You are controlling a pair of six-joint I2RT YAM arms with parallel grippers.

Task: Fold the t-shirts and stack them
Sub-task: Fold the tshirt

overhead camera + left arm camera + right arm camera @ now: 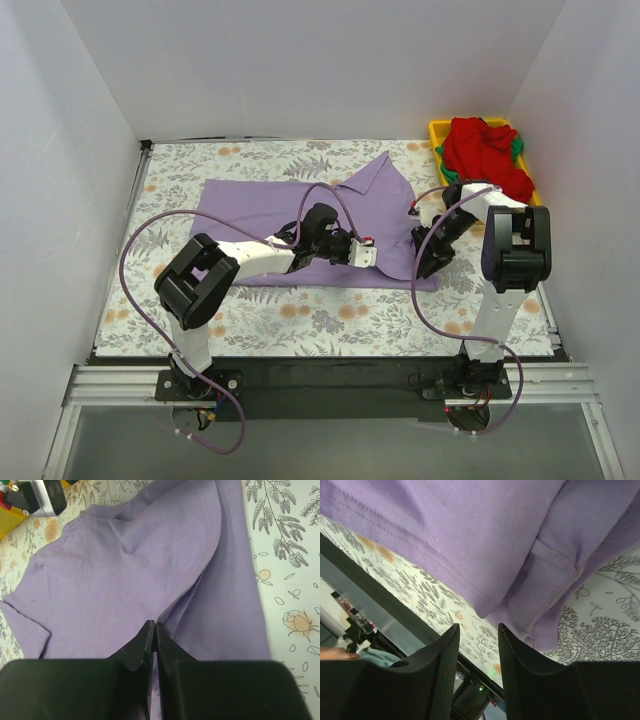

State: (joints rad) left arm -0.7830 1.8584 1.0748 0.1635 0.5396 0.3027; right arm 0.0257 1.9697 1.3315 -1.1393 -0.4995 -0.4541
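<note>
The lavender t-shirt (pixel 262 212) lies mid-way across the table (pixel 330 322), my left pincer (pixel 152 641) pinched tight on its fold, apparently to drag it over, my right pincer (pixel 477 647) parted, empty, beside the near hem.

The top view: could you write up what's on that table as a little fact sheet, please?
surface: floral cloth
spread out: lavender t-shirt, its right part folded over
left gripper: shut, seemingly pinching a fold of that shirt
right gripper: open, at the shirt's right edge
waiting: red t-shirt and green t-shirt, bundled in the yellow tray at the back right
</note>
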